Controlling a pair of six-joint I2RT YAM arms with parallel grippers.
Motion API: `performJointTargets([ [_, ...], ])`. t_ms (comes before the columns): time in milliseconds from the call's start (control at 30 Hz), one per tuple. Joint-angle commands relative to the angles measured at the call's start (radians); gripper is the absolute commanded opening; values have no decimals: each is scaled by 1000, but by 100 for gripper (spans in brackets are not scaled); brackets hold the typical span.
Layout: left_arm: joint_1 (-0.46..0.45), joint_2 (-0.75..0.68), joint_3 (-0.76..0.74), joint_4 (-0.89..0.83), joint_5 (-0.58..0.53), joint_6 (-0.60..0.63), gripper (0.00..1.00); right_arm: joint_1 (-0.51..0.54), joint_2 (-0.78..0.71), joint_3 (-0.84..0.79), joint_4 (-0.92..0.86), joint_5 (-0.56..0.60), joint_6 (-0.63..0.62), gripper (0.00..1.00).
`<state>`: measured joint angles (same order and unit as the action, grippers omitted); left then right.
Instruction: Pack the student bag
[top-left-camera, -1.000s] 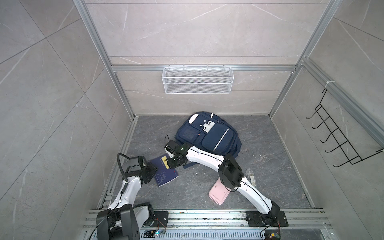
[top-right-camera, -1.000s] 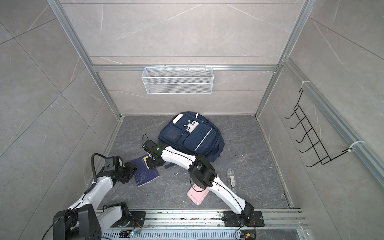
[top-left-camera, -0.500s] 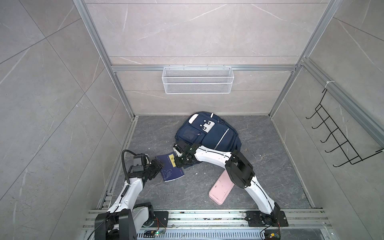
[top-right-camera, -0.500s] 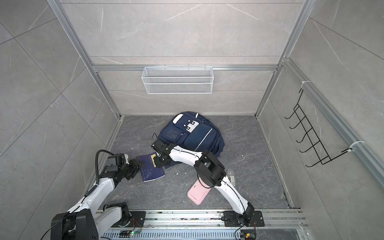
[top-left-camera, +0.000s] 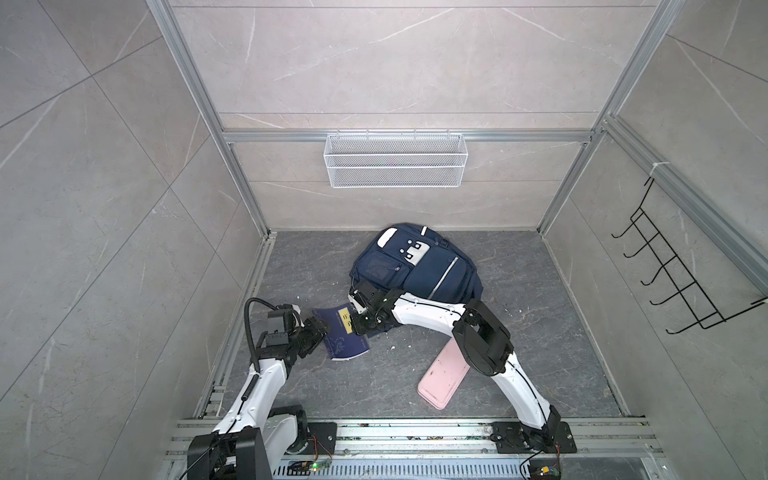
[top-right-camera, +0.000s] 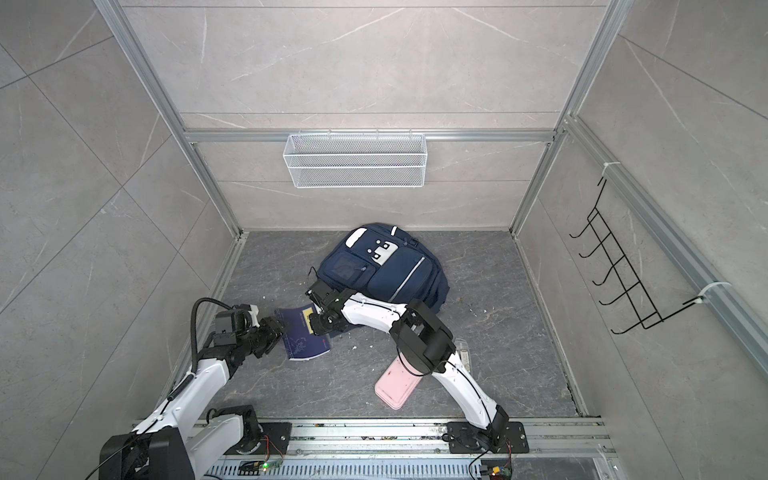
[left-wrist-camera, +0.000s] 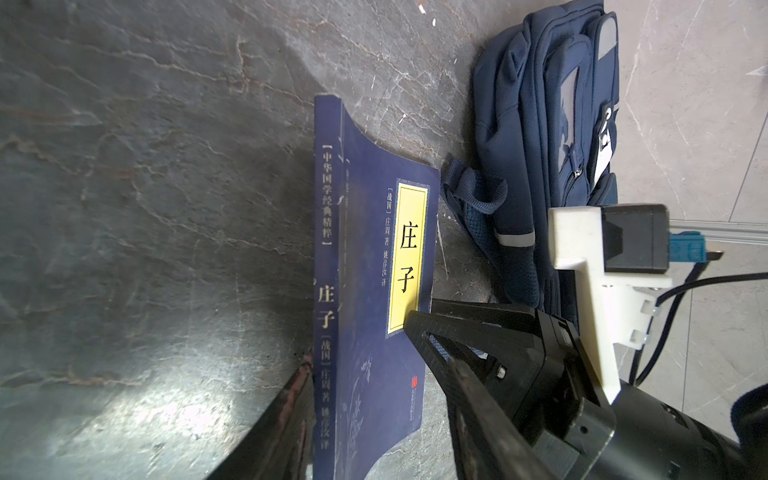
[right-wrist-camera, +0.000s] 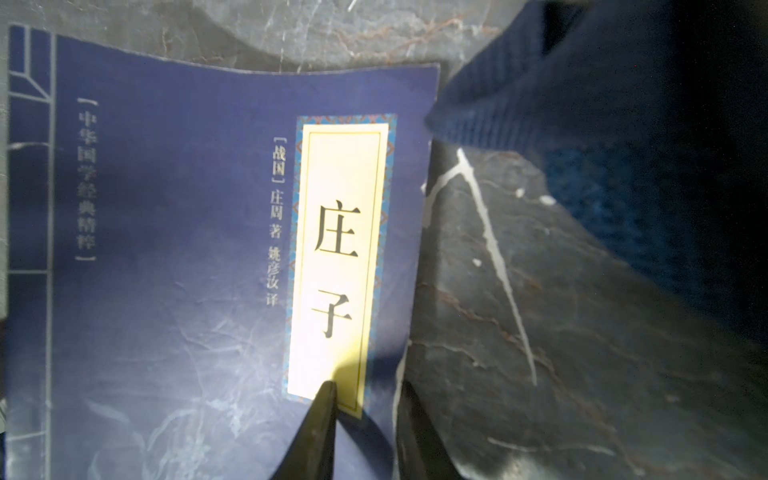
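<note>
The navy student bag lies flat near the back wall, also seen in the left wrist view. In front of it a navy book with a yellow label is tilted off the floor. My right gripper is shut on the book's edge by the label. My left gripper is open, its fingers straddling the book's spine-side corner.
A pink oblong case lies on the floor under the right arm, with a small clear item beside it. A white wire basket hangs on the back wall and a black hook rack on the right wall.
The right gripper has drawn the book a little right, towards the bag. The left gripper has followed forward until its fingers stand around the book's corner, and its jaws have narrowed slightly.
</note>
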<state>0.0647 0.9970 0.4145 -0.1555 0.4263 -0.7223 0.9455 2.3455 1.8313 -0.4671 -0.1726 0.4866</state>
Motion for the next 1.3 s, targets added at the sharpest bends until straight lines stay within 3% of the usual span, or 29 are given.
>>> performJointTargets([
  [0,-20,15,5,30,70,3,49,0,40,-61,-68,-2,18,28],
  [300,-59,40,24,39,52,14,37,-1,43,-63,-62,-5,20,28],
  [567,-68,63,33,20,19,27,33,-2,43,-72,-56,-9,24,28],
  [900,-68,80,58,-4,6,40,11,-5,23,-94,-46,-11,26,29],
  [1067,-68,72,85,-21,20,36,0,-20,-39,-148,13,-63,56,34],
  [1267,-68,23,168,-103,33,47,0,-44,-175,-200,54,-97,74,45],
])
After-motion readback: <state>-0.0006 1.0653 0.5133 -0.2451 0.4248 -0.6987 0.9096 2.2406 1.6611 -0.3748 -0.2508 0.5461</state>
